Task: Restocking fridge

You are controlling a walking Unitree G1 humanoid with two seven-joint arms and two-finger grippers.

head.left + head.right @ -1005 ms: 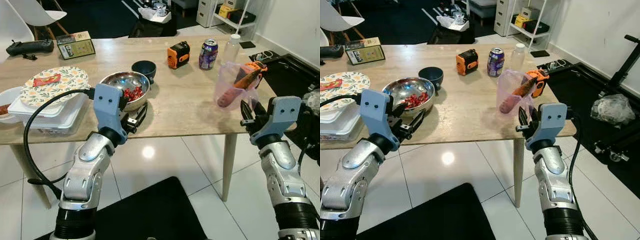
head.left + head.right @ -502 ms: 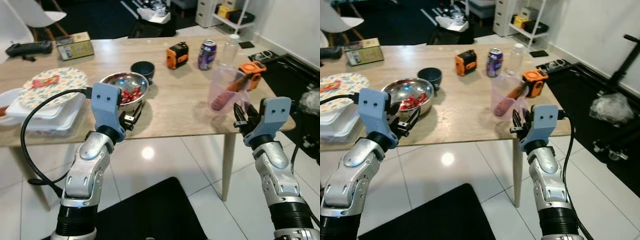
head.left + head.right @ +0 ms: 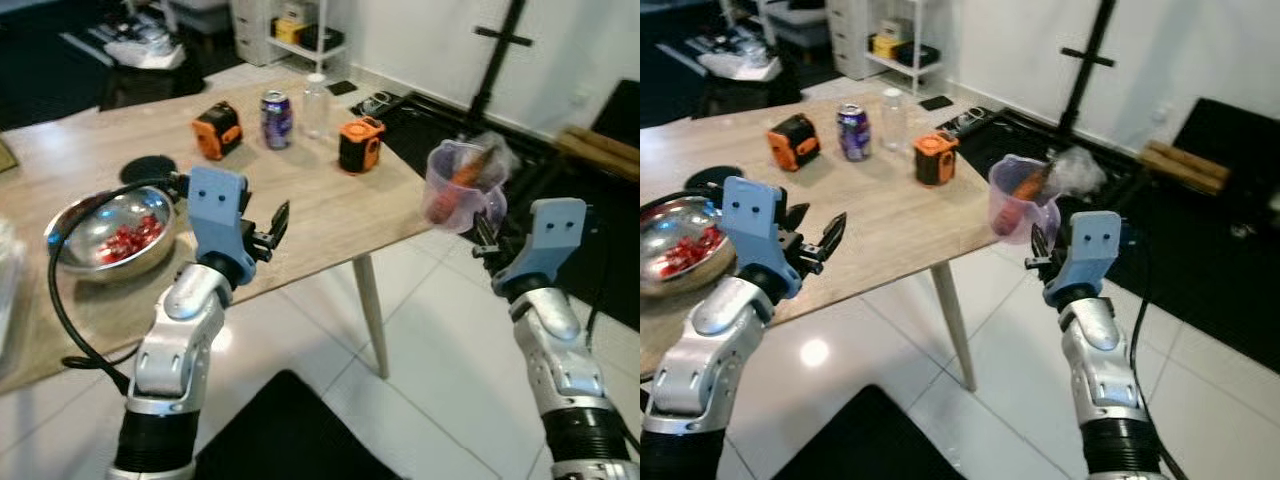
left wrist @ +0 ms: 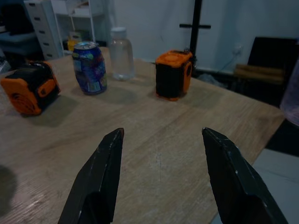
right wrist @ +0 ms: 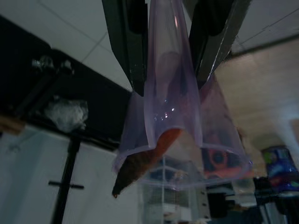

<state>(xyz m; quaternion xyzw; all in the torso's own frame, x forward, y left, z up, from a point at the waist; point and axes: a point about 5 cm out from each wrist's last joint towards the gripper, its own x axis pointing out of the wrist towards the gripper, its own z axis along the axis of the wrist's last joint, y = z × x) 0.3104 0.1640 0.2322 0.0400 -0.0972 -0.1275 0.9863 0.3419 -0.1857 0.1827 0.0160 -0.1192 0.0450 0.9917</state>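
Note:
A clear purple plastic jug [image 3: 460, 190] holding an orange carrot hangs in the air past the table's right corner, above the tiled floor. My right gripper [image 3: 482, 230] is shut on its handle; in the right wrist view both fingers [image 5: 128, 46] pinch the jug [image 5: 173, 116]. My left gripper [image 3: 270, 228] is open above the wooden table [image 3: 310, 215], with nothing between its fingers [image 4: 100, 182].
On the table stand a steel bowl of red pieces [image 3: 105, 230], a dark bowl [image 3: 150, 168], an orange tape measure [image 3: 216, 130], a soda can [image 3: 275, 105], a plastic bottle [image 3: 316, 92] and an orange-black box [image 3: 360, 145]. A black stand [image 3: 500, 50] rises at the back right.
The whole view has swung to the right. The jug, which rested on the table's right edge, now hangs off the table in my right gripper. My left gripper is farther from the steel bowl.

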